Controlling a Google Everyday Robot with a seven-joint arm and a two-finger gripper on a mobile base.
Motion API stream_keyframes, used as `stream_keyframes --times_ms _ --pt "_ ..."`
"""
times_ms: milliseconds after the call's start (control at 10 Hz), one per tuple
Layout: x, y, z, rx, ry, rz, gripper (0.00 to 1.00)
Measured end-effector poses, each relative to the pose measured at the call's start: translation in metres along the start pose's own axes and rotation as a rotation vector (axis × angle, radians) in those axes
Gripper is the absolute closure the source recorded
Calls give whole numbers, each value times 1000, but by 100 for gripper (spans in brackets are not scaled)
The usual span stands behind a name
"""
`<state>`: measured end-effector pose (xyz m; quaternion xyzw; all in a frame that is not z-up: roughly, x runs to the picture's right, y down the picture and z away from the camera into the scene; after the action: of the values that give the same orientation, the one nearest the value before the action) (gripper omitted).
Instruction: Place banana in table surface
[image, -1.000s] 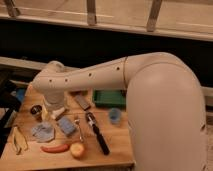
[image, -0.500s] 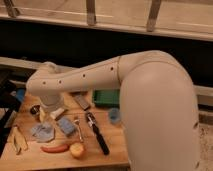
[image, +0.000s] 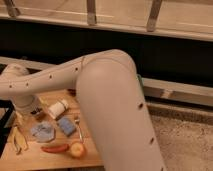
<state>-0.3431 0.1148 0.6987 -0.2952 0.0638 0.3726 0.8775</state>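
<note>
- At the far left edge of the worktop (image: 35, 159) lay the banana (image: 19, 143), pale yellow with dark streaks. Its two prongs rested flat on the wood, and nothing held it.
- Up and right of the banana, the hand (image: 36, 111) showed only as a dark piece under the white wrist, well above the worktop and apart from the banana. Whether its fingers were apart or together could not be told.
- Just right of the banana sat a crumpled blue-grey cloth (image: 44, 131), below the hand.
- Near the front edge, below the cloth, a red pepper (image: 54, 148) lay lengthwise.
- Behind the cloth, a white roll (image: 59, 108) lay tilted, right of the hand.
- Between the roll and the front edge lay a blue sponge (image: 67, 126).
- Touching the pepper's right end sat a round yellow-red fruit (image: 77, 149).
- Beside the sponge, a fork (image: 78, 125) pointed toward the fruit.
- Over the right part of the worktop, the thick white arm (image: 112, 105) filled the foreground and stretched left to the wrist.
</note>
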Motion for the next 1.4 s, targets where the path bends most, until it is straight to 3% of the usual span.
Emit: stream_keyframes --times_ms 400,600,900,1100,1400 --pt "-40 66 6 -40 -17 -228 20" --pt "-46 77 5 -55 -28 -274 20" --pt "-47 77 6 -60 -29 -279 20" --pt "-59 93 22 -89 -34 -319 20" --pt "-90 124 65 -185 -53 -404 20"
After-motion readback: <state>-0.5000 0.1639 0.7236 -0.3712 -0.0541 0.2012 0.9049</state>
